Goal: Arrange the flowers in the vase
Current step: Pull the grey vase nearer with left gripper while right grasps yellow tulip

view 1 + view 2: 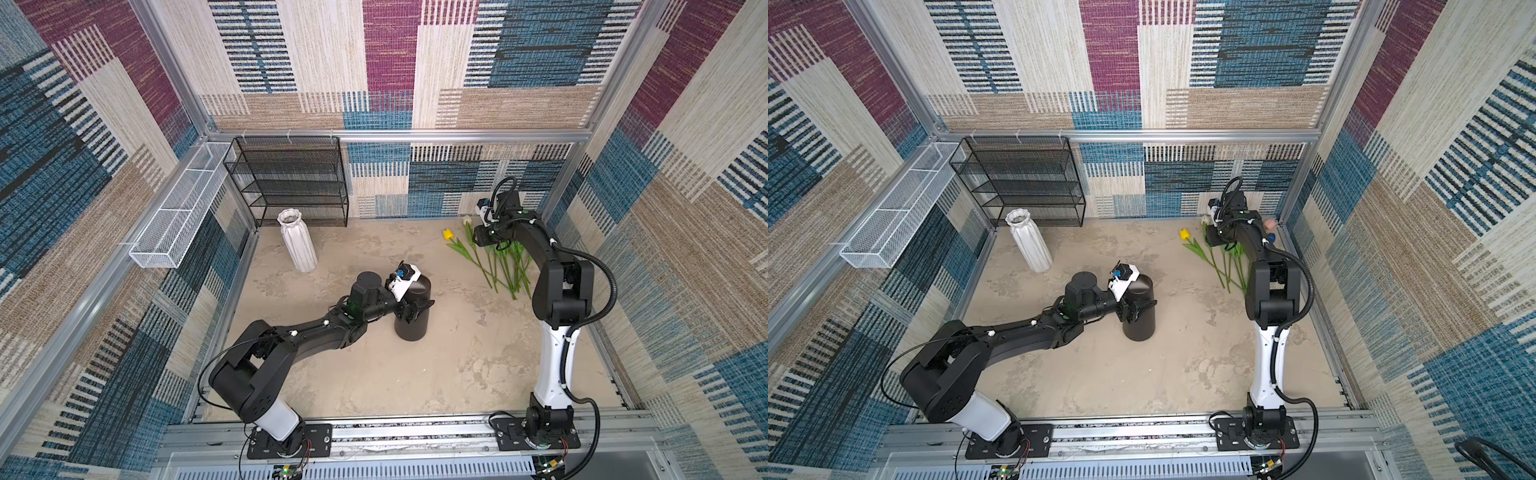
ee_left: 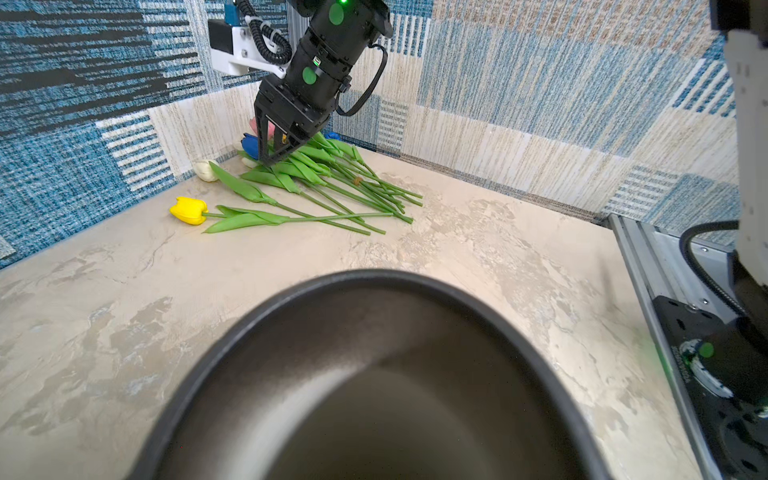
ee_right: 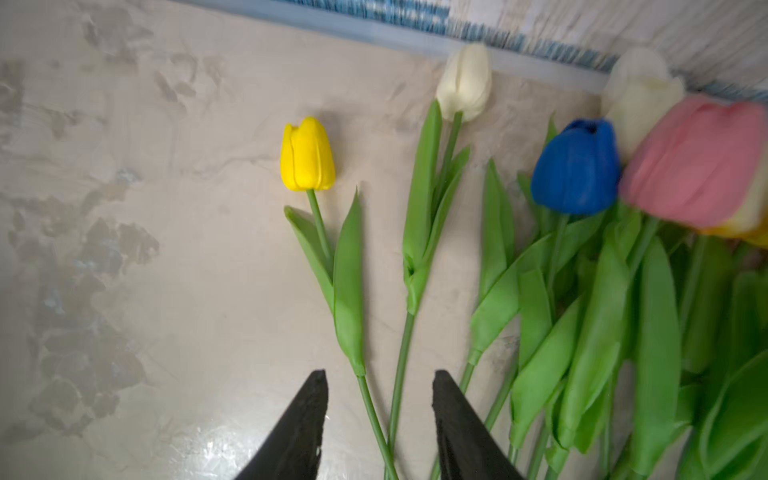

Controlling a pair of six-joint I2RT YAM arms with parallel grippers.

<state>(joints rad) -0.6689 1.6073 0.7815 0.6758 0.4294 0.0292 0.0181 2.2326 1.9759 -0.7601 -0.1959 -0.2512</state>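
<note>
Right wrist view: rightmost flowers (image 3: 698,166) blurred, cut off.

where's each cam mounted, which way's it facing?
Both top views: overhead at the front, facing down at the beige marbled table; both arms whole.
Left wrist: on left arm, faces over black cylindrical vase toward green-stemmed artificial tulips and right gripper.
Right wrist: on right arm, faces down at tulips; right gripper's fingertips show.
Shared: yellow tulip head, all views.
</note>
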